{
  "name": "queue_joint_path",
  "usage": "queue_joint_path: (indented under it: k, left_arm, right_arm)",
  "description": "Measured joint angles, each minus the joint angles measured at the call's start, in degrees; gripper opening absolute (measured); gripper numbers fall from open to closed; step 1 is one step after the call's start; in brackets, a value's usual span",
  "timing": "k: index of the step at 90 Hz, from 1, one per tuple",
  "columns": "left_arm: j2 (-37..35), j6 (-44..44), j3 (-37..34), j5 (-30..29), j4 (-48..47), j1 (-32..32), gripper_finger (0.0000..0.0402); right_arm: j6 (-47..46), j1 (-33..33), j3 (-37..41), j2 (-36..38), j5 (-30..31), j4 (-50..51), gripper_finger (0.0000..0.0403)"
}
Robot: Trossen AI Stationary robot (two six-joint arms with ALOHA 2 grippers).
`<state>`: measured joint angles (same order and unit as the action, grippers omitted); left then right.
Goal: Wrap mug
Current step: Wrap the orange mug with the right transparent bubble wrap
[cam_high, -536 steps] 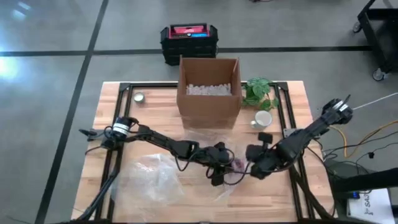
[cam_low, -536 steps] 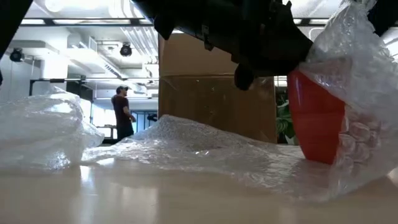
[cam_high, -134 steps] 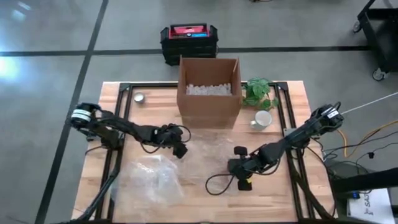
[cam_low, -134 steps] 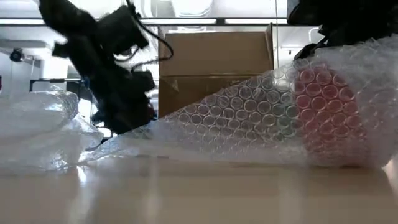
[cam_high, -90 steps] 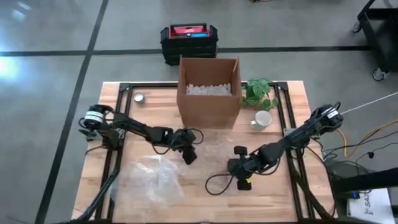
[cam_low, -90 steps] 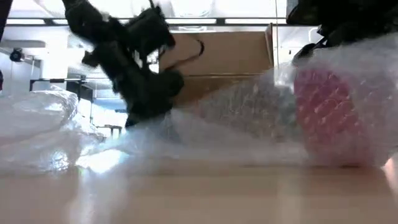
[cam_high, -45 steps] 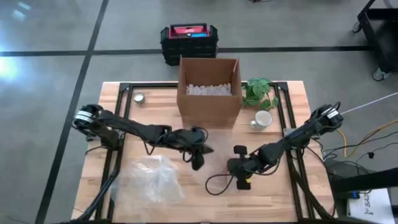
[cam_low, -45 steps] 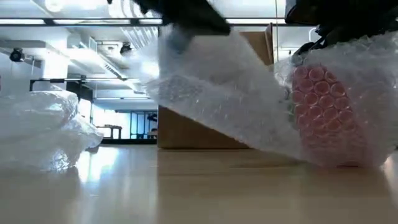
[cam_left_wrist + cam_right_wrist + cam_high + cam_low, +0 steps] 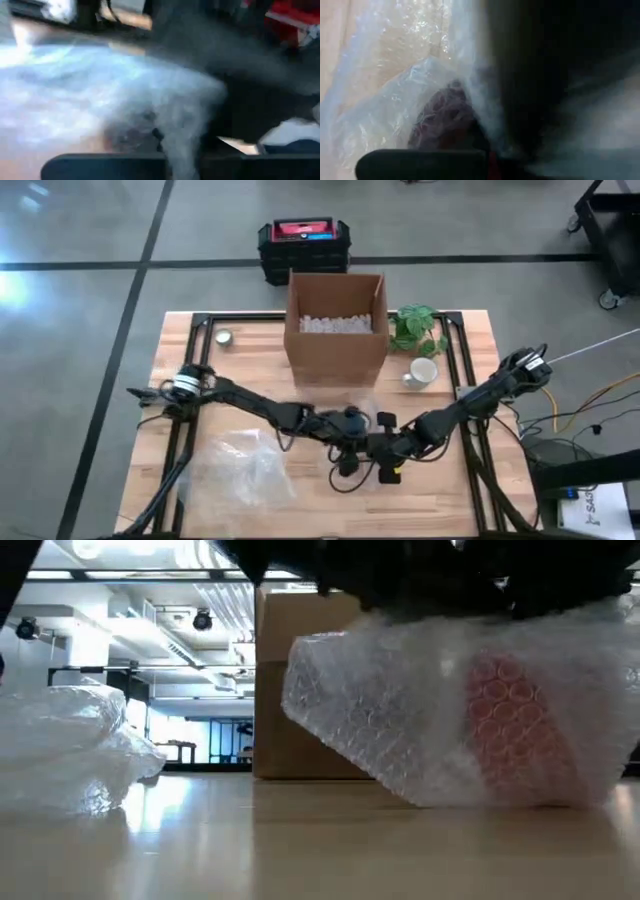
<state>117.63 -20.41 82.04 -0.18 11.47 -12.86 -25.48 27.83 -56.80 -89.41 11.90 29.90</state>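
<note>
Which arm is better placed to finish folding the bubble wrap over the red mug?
Probably the left: its gripper is over the bubble wrap draped across the red mug, while the right gripper sits at the mug, apparently steadying it.

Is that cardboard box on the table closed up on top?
No, in the high view the cardboard box stands open, its flaps up and white packing fill showing inside.

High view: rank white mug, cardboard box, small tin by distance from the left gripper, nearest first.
From the left gripper, at the table's front centre:
1. Brown cardboard box, back centre.
2. White ceramic mug, back right, beside the plant.
3. Small round tin, back left corner.
</note>
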Motion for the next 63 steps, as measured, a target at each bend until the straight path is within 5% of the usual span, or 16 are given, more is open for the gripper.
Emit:
queue_joint_path:
  k: [38, 63]
  left_arm:
    - [2.20, 0.65, 3.81, -0.33, -3.55, -0.25, 0.0000]
    - [2.64, 0.66, 2.93, -0.36, -5.47, -0.26, 0.0000]
  right_arm:
    - [-0.68, 0.29, -14.61, 1.35, -6.58, 26.02, 0.0000]
    - [-0.46, 0.29, -21.18, 4.53, 0.48, 29.99, 0.0000]
